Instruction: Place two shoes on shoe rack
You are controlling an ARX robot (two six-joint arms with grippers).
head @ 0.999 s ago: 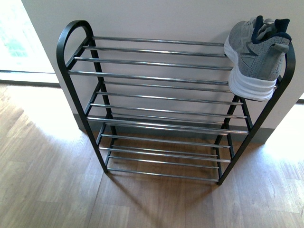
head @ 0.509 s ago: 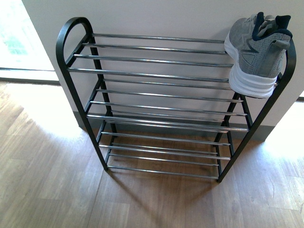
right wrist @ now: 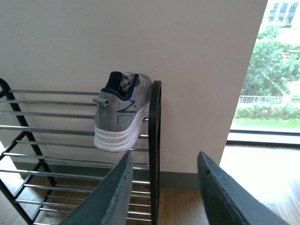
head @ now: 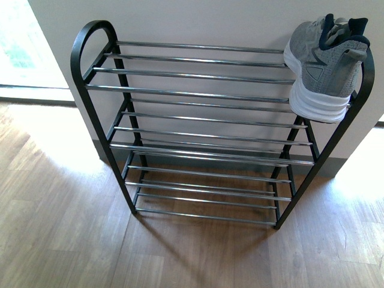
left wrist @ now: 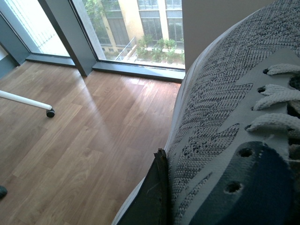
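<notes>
The shoe rack (head: 192, 75) stands against the wall, black-framed with chrome rods. One grey sneaker (head: 327, 63) rests on its top tier at the far right end, heel toward me and hanging past the front rod. The right wrist view shows that same sneaker (right wrist: 119, 110) beside the rack's end post (right wrist: 155, 140). My right gripper (right wrist: 165, 157) hangs open and empty, short of that post. A second grey sneaker (left wrist: 220, 108) fills the left wrist view, and my left gripper (left wrist: 197, 183) is shut on it; one dark finger (left wrist: 154, 192) presses its side, the other is hidden.
Wooden floor (head: 66, 228) spreads in front of the rack. The pale wall (head: 198, 21) backs it. Floor-length windows (left wrist: 126, 28) sit to either side. A white leg with a black caster (left wrist: 49, 112) stands on the floor in the left wrist view.
The rack and the sneaker on it sit a few pixels higher in the front view than a second ago. My right gripper, shut then, is now partly open.
</notes>
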